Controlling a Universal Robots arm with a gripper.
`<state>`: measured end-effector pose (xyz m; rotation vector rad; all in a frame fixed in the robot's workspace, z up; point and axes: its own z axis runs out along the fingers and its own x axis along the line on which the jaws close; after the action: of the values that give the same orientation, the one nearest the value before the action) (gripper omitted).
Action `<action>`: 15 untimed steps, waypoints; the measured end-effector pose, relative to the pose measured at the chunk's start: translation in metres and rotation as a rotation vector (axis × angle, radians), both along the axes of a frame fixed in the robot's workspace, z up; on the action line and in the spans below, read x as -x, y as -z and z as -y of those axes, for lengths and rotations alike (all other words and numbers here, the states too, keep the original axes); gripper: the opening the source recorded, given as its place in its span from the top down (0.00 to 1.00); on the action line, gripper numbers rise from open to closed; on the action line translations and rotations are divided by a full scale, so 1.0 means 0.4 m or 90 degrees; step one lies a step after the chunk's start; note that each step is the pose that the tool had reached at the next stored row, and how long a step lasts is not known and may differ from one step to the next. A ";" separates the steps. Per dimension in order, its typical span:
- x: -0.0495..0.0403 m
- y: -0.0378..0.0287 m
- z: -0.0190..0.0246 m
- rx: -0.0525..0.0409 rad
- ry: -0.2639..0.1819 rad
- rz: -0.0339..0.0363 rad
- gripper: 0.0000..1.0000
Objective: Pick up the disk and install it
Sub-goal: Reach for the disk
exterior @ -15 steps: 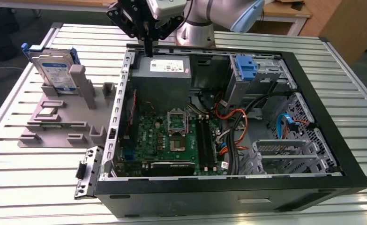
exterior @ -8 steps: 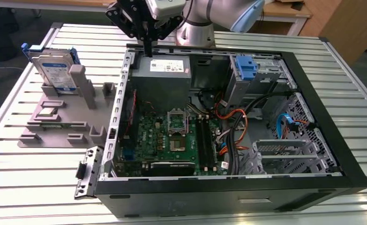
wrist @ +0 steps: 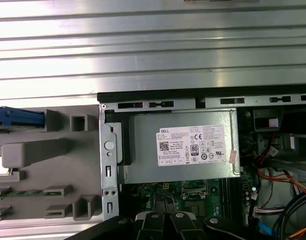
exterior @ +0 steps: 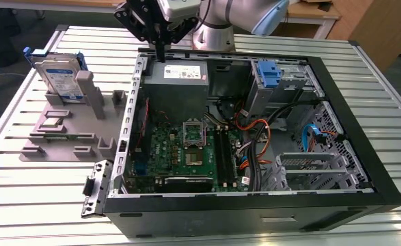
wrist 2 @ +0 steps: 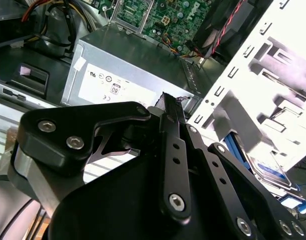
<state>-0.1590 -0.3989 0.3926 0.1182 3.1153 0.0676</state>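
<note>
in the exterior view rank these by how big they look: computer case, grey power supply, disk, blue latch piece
1. computer case
2. grey power supply
3. disk, close to the power supply
4. blue latch piece

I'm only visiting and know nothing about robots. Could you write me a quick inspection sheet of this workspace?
Surface: slatted metal table, carrying an open computer case and a grey holder.
Job's things: disk stands upright in the grey holder, at the exterior view's left, untouched.
Clutter: nothing seen.
Grippers: gripper shut and empty, above the grey power supply box.
Cables: orange cable and blue cable inside the case.
Surroundings: wooden furniture beyond the table.
</note>
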 end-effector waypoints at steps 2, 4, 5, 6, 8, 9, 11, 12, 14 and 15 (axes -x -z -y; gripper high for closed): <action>0.004 0.000 0.000 0.0000 0.000 0.0000 0.90; 0.012 0.000 0.000 0.0000 0.000 0.0000 0.90; 0.016 0.000 0.000 -0.0001 0.000 0.0000 0.90; 0.020 0.001 0.000 0.0000 0.000 0.0000 0.90; 0.029 0.001 0.000 -0.0001 0.000 0.0001 0.90; 0.034 0.001 0.000 -0.0001 0.000 0.0000 0.90; 0.042 0.001 0.000 0.0000 0.000 0.0000 0.90; 0.046 0.001 0.000 0.0000 0.000 0.0000 0.90; 0.055 0.002 0.000 0.0000 0.000 0.0000 0.90; 0.059 0.002 0.000 0.0000 0.000 0.0000 0.90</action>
<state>-0.1828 -0.3988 0.3918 0.1182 3.1152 0.0677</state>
